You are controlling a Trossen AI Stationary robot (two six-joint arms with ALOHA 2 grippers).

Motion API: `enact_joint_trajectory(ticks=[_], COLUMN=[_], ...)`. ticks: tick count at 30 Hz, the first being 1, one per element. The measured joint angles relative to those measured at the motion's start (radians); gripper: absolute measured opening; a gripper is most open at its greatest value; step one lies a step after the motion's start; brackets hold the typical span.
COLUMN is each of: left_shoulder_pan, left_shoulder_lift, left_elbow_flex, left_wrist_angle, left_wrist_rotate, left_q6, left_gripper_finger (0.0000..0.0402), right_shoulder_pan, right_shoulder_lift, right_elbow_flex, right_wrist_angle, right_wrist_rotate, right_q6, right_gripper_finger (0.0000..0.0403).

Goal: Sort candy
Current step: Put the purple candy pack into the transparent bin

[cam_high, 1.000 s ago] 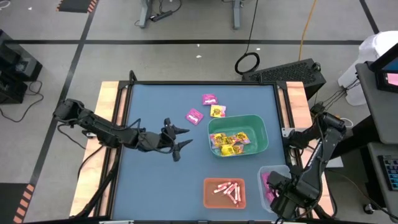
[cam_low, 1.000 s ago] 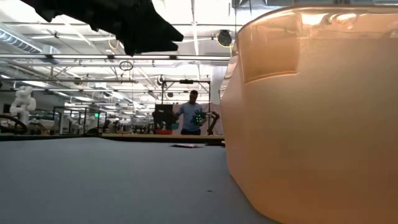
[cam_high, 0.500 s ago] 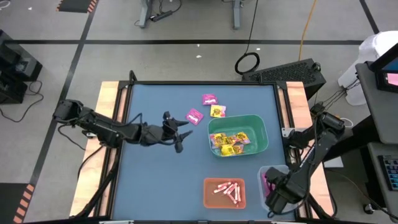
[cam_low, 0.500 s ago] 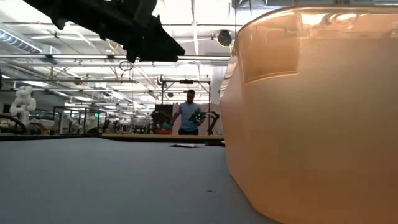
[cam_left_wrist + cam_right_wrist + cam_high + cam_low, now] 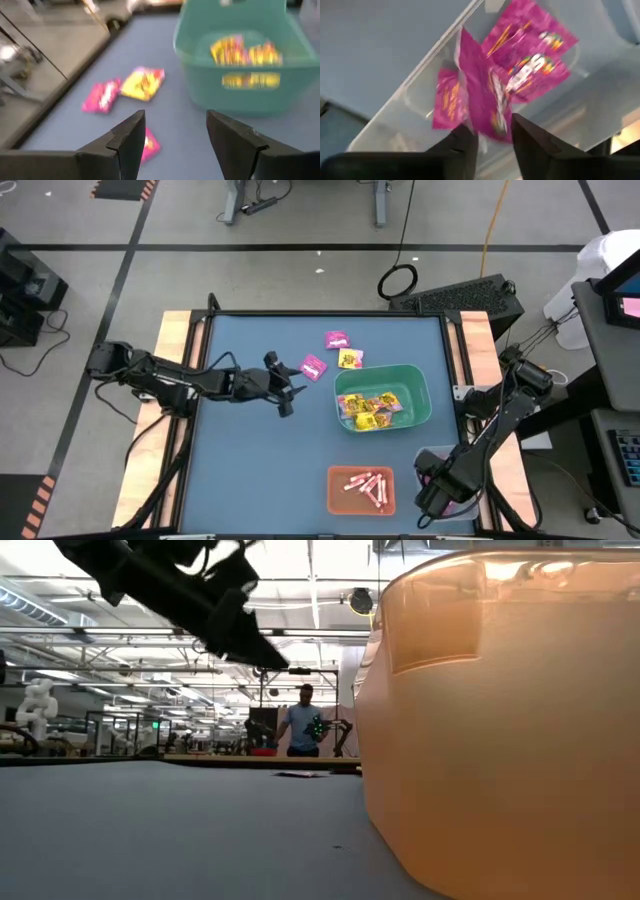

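Left gripper [image 5: 292, 387] hangs over the middle of the table [image 5: 250, 470], fingers spread and empty, tips just beside a magenta packet [image 5: 313, 366]. Past that packet, toward the far edge, another magenta packet [image 5: 337, 339] and a yellow packet [image 5: 350, 359] lie on the bare top, near the green bin [image 5: 414, 417]. Yellow candy [image 5: 372, 410] sits piled in the green bin, right of centre. Pink-white sticks [image 5: 365, 488] lie in the orange bin [image 5: 338, 505] at the near edge. Right gripper [image 5: 489, 131] is over the clear bin [image 5: 429, 455] at the near right corner, fingers parted a little, a magenta packet [image 5: 482, 100] right at the tips. Whether it is pinched or loose, cannot tell. More magenta packets [image 5: 532, 50] lie in that clear bin beneath it.
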Motion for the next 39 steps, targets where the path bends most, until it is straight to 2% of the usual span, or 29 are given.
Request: enact_joint_trajectory(ticks=[4, 7, 14, 18, 22, 25, 28, 34, 39], left_shoulder_pan=[0.013, 0.012, 0.013, 0.033, 0.055, 0.077, 0.117, 0.236, 0.293], left_shoulder_lift=[0.0, 0.0, 0.0, 0.0, 0.011, 0.027, 0.05, 0.145, 0.207], left_elbow_flex=[0.0, 0.0, 0.0, 0.0, 0.0, 0.0, 0.0, 0.0, 0.0], left_wrist_angle=[-0.108, -0.122, -0.056, -0.042, -0.023, -0.039, -0.02, 0.044, 0.064], left_wrist_rotate=[0.026, 0.027, 0.025, 0.022, 0.004, 0.003, 0.04, 0.219, 0.252], left_q6=[-0.002, 0.038, 0.114, 0.131, 0.162, 0.183, 0.227, 0.248, 0.296], left_gripper_finger=[0.0215, 0.0215, 0.0215, 0.0215, 0.0215, 0.0215, 0.0215, 0.0215, 0.0215], right_shoulder_pan=[0.0, 0.0, -0.002, -0.003, -0.034, -0.08, -0.169, -0.372, -0.527], right_shoulder_lift=[0.0, 0.0, 0.0, 0.0, -0.001, -0.028, -0.062, -0.109, -0.104], right_elbow_flex=[0.057, 0.126, 0.311, 0.411, 0.521, 0.562, 0.606, 0.619, 0.619], right_wrist_angle=[-0.003, -0.017, -0.179, -0.277, -0.392, -0.378, -0.391, -0.382, -0.342], right_wrist_rotate=[-0.011, -0.015, 0.018, 0.148, 0.285, 0.42, 0.531, 0.675, 0.836], right_q6=[-0.01, -0.05, -0.107, -0.13, -0.24, -0.371, -0.483, -0.701, -0.875], right_gripper_finger=[0.0145, 0.0166, 0.0178, 0.0169, 0.0158, 0.015, 0.0141, 0.0135, 0.0134])
